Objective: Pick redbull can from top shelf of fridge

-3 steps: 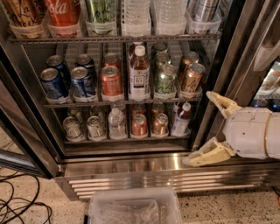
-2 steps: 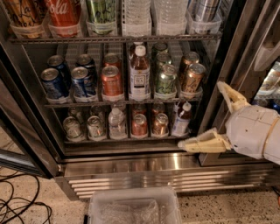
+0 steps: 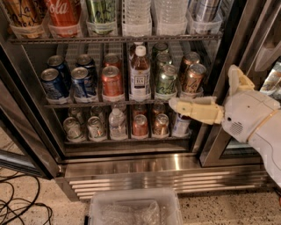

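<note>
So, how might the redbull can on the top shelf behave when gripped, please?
The redbull can looks smooth metal, so probably slippery. Being slim, it may tip, though its clear tray steadies it. The open gripper sits lower, beside the middle shelf.

Middle shelf (image 3: 88,105): four blue cans (image 3: 53,83), three green cans (image 3: 166,81), two tea bottles (image 3: 140,72); one gripper (image 3: 202,87) at right.

The hand (image 3: 202,87), at the right before the middle rack (image 3: 88,105), has matt cream plastic fingers (image 3: 193,110) spread apart on a smooth white shell (image 3: 246,116). The fridge (image 3: 131,169) is brushed stainless steel, its top shelf (image 3: 114,39) grey wire. The redbull can (image 3: 204,9) shines silver.
</note>
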